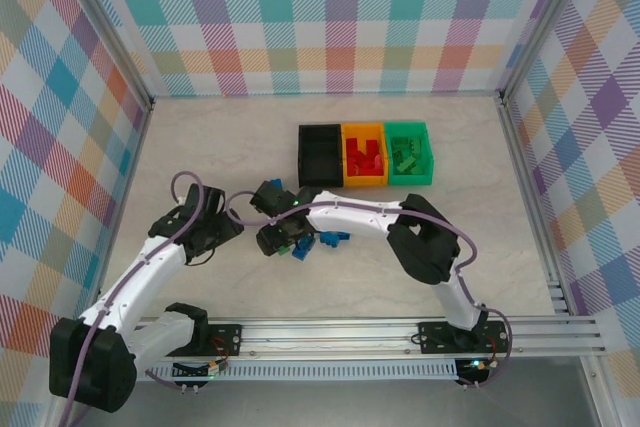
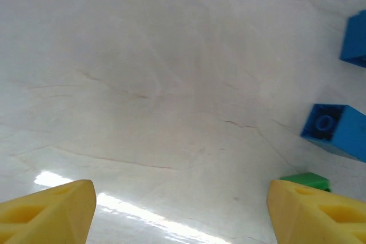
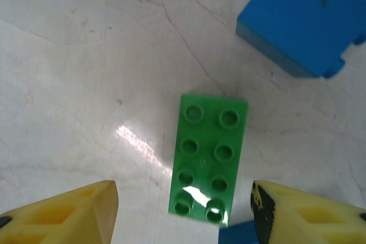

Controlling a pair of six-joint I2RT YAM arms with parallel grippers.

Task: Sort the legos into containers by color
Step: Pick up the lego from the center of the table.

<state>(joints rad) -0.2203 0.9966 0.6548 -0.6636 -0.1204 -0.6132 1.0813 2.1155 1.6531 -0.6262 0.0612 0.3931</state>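
A green oblong lego [image 3: 210,161] lies flat on the table, studs up, between the spread yellow fingers of my right gripper [image 3: 183,215]; neither finger touches it. Blue legos lie close by, one [image 3: 306,21] beyond it and one [image 3: 240,234] at its near end. From above, the right gripper [image 1: 275,237] hovers over this small cluster with blue legos [image 1: 330,240] to its right. My left gripper [image 2: 180,215] is open over bare table, with blue legos [image 2: 337,130] and a green one [image 2: 309,180] to its right. The containers stand behind: black [image 1: 320,155], orange [image 1: 364,155] holding red legos, green [image 1: 410,152] holding green legos.
The left gripper [image 1: 215,232] sits just left of the right gripper, so the two wrists are close together. Checked walls enclose the table on three sides, and a metal rail [image 1: 340,332] runs along the near edge.
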